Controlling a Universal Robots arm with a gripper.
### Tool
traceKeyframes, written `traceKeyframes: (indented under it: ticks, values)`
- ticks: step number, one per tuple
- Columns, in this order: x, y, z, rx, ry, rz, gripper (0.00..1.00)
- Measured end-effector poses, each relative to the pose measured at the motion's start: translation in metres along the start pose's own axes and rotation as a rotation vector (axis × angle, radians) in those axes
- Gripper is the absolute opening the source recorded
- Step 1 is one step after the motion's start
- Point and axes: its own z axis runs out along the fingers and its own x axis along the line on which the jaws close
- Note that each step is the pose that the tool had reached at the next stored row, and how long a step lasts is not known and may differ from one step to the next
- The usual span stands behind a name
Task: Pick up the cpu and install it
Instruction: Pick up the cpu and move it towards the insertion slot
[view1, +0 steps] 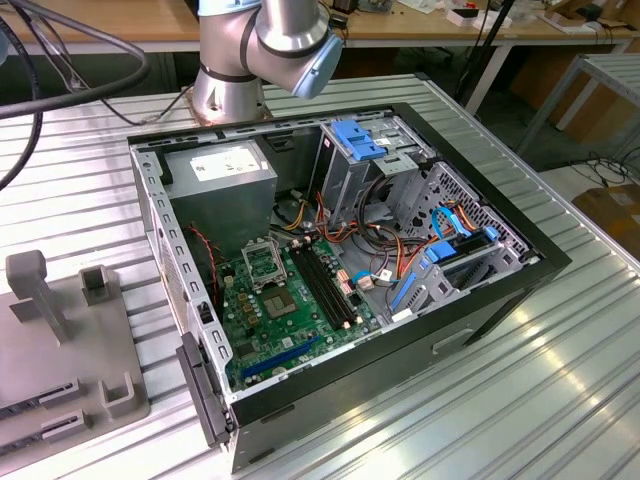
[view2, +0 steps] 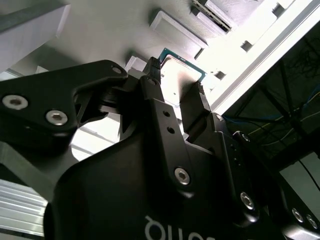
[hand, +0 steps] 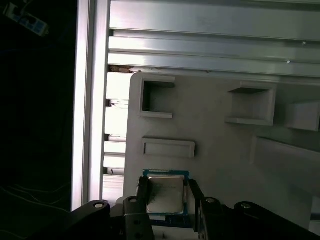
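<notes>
Fingers (hand: 193, 192) look clamped on cpu (hand: 165, 196), one on each opp. side, chip flat & dead centre betw. them, by grey holder's (hand: 215, 150) edge that runs along tabletop (hand: 200, 50) edge; socket (view1: 262, 265) sits further off, in open PC case (view1: 400, 385).

On the desk (view1: 560, 380) the case (view1: 500, 290) lies to the exterior view's right of the tray (view1: 60, 350), with the motherboard (view1: 270, 330) inside. In the first wrist view, the claw (hand: 167, 184) pinches the cpu (hand: 164, 194) over the tray.
</notes>
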Motion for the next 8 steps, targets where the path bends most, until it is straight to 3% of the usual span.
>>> traceKeyframes:
  ticks: [8]
  values:
    - [0.0002, -0.0001, -0.0048, 0.0001, 0.0001, 0.000, 0.41]
